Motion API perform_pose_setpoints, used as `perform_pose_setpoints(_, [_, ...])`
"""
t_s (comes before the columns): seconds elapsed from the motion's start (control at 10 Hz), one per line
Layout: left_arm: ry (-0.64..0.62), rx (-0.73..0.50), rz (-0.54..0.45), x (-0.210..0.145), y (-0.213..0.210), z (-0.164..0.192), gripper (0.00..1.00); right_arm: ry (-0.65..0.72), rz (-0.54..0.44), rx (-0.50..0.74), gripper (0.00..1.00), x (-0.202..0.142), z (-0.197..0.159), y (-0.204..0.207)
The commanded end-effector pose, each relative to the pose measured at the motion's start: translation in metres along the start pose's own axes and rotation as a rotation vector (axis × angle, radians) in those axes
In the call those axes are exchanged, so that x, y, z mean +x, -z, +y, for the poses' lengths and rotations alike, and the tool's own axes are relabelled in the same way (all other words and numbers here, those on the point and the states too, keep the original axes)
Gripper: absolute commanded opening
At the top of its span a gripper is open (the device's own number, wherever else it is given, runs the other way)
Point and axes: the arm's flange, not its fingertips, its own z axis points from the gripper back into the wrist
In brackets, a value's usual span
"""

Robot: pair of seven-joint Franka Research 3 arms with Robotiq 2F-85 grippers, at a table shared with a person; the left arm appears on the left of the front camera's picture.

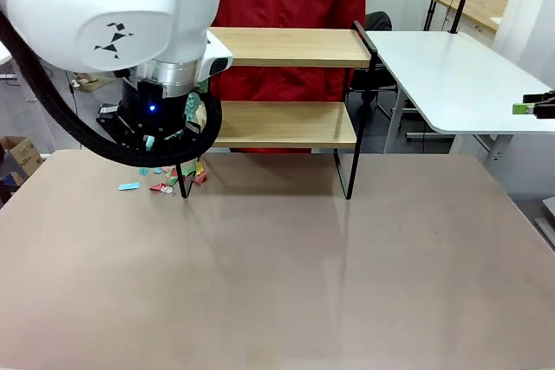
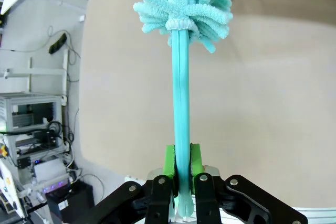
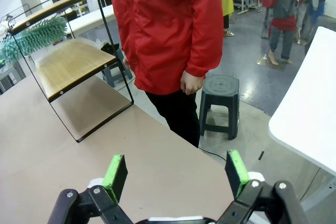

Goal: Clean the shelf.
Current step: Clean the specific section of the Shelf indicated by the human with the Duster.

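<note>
The shelf [image 1: 284, 124] stands at the far side of the beige counter [image 1: 347, 283]. It has two light wooden boards, one above the other, in a thin black frame, and its legs rest on the counter top. In the right wrist view the shelf [image 3: 71, 62] shows from its end, and both boards look bare.

At the shelf's far end in that view, the fluffy teal head of a duster [image 3: 32, 38] sits between the two boards, above the lower one. Whether it touches the wood cannot be told. In the left wrist view the duster [image 2: 180, 77] runs straight up from the left end effector [image 2: 182, 158]. The green pads are clenched on the slim teal handle, and the chenille head reaches toward a board edge at the top of the picture.

In the front view the left arm's white bulk covers the shelf's left end. Just below it, a few coloured scraps [image 1: 165, 182] lie on the counter beside the shelf's left front leg.

The right end effector [image 3: 176, 174] hangs well apart from the shelf, released, its pads spread wide with nothing between them. It peeks in at the front view's right edge [image 1: 531, 107].

A person in a red jacket [image 3: 168, 24] stands behind the shelf with one hand [image 3: 191, 83] hanging at the side. A dark stool [image 3: 220, 85] is just beside the person, and a white side table [image 1: 442, 75] stands to the right.
</note>
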Motion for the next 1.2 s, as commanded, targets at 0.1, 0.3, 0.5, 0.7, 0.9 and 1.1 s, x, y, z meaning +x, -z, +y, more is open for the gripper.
perform_pose_setpoints(0.1, [0.004, -0.007, 0.014, 0.001, 0.007, 0.003, 0.13, -0.003, 0.002, 0.001, 1.00, 0.002, 0.002, 0.000])
perform_pose_setpoints(0.3, [0.010, -0.008, 0.002, 0.001, 0.001, -0.004, 0.13, -0.003, 0.002, 0.001, 1.00, 0.002, 0.002, 0.000])
perform_pose_setpoints(0.5, [0.074, -0.194, -0.119, 0.007, -0.002, -0.007, 0.13, -0.003, 0.002, 0.001, 1.00, 0.002, 0.002, 0.000])
perform_pose_setpoints(0.7, [0.156, -0.274, -0.168, 0.006, 0.000, 0.003, 0.13, -0.003, 0.002, 0.001, 1.00, 0.002, 0.002, 0.000])
perform_pose_setpoints(0.9, [0.263, -0.331, -0.197, 0.001, 0.004, 0.019, 0.13, -0.003, 0.002, 0.001, 1.00, 0.002, 0.002, 0.000])
perform_pose_setpoints(1.1, [0.397, -0.432, -0.235, -0.001, 0.008, 0.042, 0.13, -0.003, 0.002, 0.001, 1.00, 0.002, 0.002, 0.000])
